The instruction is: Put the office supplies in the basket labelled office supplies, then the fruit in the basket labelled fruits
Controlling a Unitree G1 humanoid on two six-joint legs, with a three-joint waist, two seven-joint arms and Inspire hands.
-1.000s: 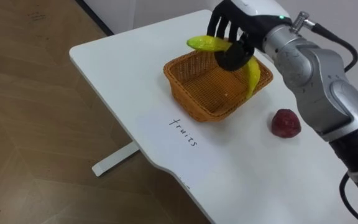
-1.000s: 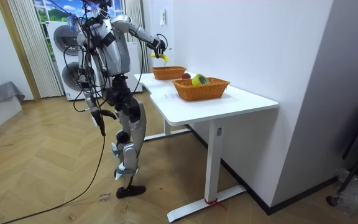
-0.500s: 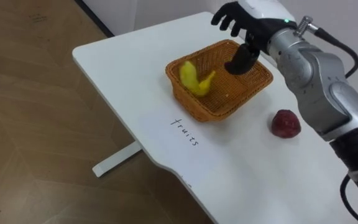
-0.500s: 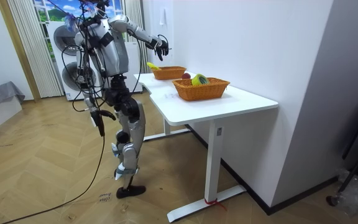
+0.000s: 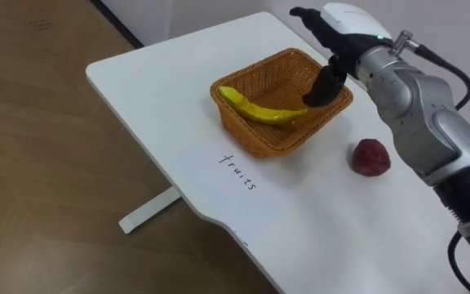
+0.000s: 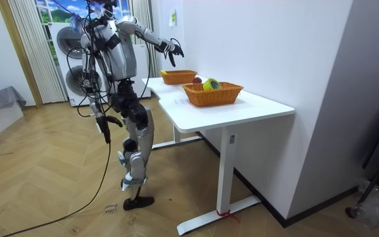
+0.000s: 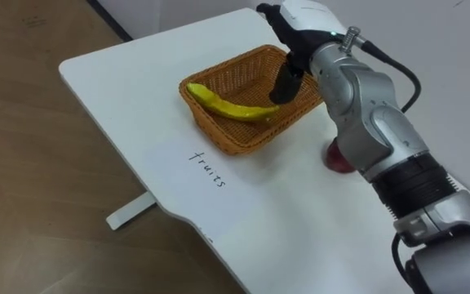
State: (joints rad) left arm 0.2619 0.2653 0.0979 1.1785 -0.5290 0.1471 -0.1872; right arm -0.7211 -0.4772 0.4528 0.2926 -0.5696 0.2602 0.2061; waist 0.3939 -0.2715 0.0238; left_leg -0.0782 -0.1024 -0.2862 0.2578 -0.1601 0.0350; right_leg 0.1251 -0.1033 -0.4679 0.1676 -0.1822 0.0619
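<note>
The robot stands at the end of a white counter (image 5: pixel 153 90). In the room view its left hand (image 6: pixel 105 125) hangs low beside its thigh, and I cannot tell whether that hand holds anything. Nearest the robot on the counter top is a handwritten word (image 5: pixel 240 172) in dark ink. Just beyond it sits an orange wicker basket (image 5: pixel 251 135). To the right of the basket, apart from it, a dark red fruit (image 5: pixel 370 157) lies on the bare surface. A yellow banana (image 5: pixel 259 109) lies inside the basket, stretched from the left rim toward the middle of the floor, with nothing touching it. Over the basket's far right rim hovers the right hand (image 5: pixel 337 49), empty, its fingers spread and reaching away from the robot and its thumb pointing down toward the weave. Further along the counter, at the room view's right, stands a second wicker basket (image 6: pixel 212 99) with a roll of yellow-green tape in it.
</note>
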